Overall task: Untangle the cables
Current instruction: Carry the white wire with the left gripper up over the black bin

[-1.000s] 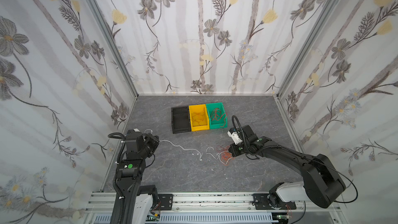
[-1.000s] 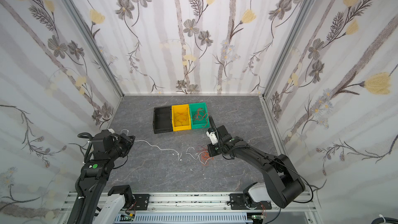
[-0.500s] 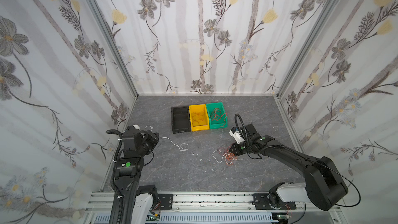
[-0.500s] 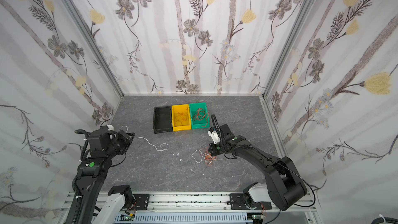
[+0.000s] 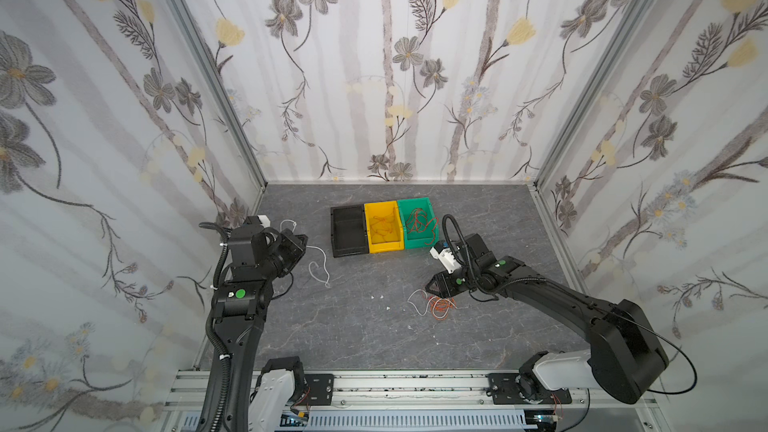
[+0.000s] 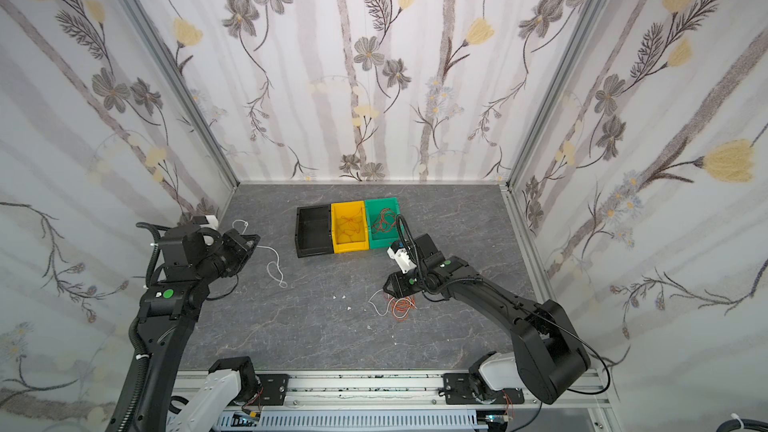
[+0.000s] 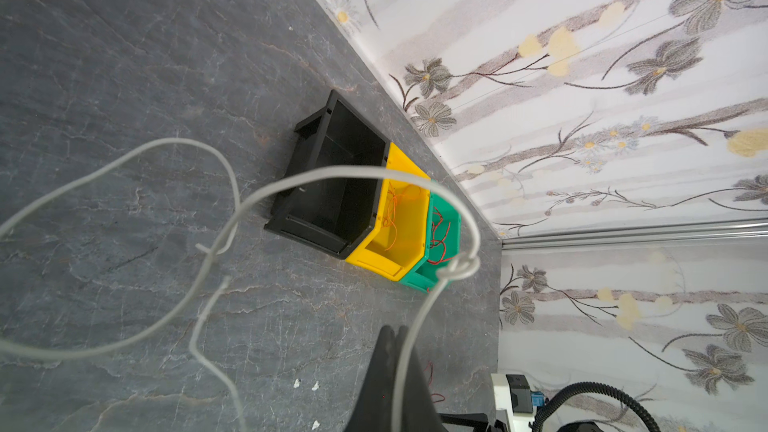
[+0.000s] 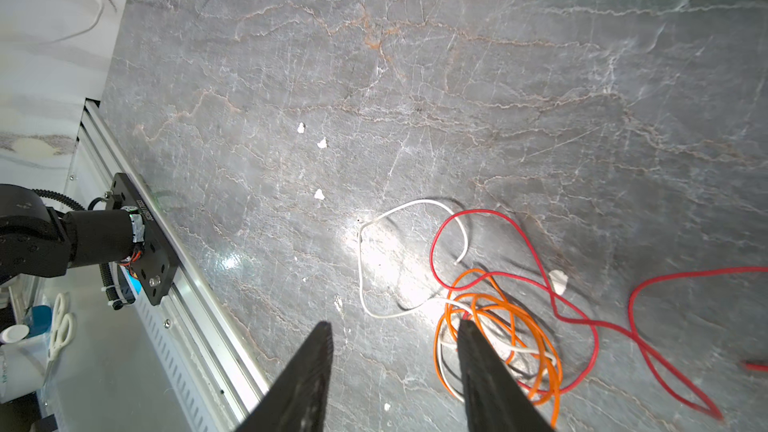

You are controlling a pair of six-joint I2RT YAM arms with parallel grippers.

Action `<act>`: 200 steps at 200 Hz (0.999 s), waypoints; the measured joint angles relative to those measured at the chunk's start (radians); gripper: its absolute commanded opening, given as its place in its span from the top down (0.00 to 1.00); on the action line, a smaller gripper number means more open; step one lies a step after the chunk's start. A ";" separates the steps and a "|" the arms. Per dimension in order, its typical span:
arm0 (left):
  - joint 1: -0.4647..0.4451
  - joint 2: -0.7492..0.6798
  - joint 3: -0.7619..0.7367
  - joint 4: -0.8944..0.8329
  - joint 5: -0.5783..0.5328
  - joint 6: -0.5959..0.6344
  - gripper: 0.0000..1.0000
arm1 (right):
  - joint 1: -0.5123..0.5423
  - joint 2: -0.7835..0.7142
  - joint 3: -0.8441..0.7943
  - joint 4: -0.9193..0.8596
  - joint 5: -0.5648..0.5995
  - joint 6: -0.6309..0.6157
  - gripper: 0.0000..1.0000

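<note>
Grey, marble-veined surface (image 5: 353, 347) inside a booth lined with floral wallpaper, seen from above. Near its left edge the left tool (image 5: 303, 241) is lifted off the surface, its two fingers pressed together on a white cable (image 5: 319, 261). The left wrist view shows the strand running up along the black fingertips (image 7: 382, 367), through a small knot, and out in wide loops. In both top views the rest of that cable droops from the tool to the surface and lies in a loose curl, well apart from the other cables.

Right of centre, the right tool (image 8: 395, 326) hangs low over a small tangle (image 8: 494, 326) of orange, red and white cables lying on the surface. Its fingers are spread and grip nothing; one fingertip sits over the orange coils (contact cannot be told). A red strand trails away from the heap.

At the back, three bins stand in a row, touching — a black bin (image 5: 349, 230), a yellow bin (image 5: 384, 243) holding orange cables, and a green bin (image 5: 415, 243) holding red ones. A few white crumbs (image 5: 372, 297) dot the surface between the arms.
</note>
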 measured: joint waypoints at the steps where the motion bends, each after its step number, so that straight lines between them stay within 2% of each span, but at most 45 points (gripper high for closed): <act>1: 0.000 0.003 0.002 0.000 0.000 0.000 1.00 | 0.000 -0.002 0.000 0.000 0.000 0.000 0.39; 29: -0.006 0.137 0.096 0.042 0.030 0.017 1.00 | 0.000 -0.041 0.004 0.000 -0.008 0.011 0.30; 84: -0.076 0.392 0.281 0.089 0.166 0.117 1.00 | -0.020 -0.108 0.007 -0.015 0.000 0.019 0.28; 153: -0.118 0.634 0.482 0.080 0.101 0.330 1.00 | -0.042 -0.157 -0.032 -0.015 0.008 0.019 0.29; 200: -0.158 0.802 0.610 0.080 0.113 0.442 1.00 | -0.050 -0.171 -0.056 -0.014 0.019 0.026 0.30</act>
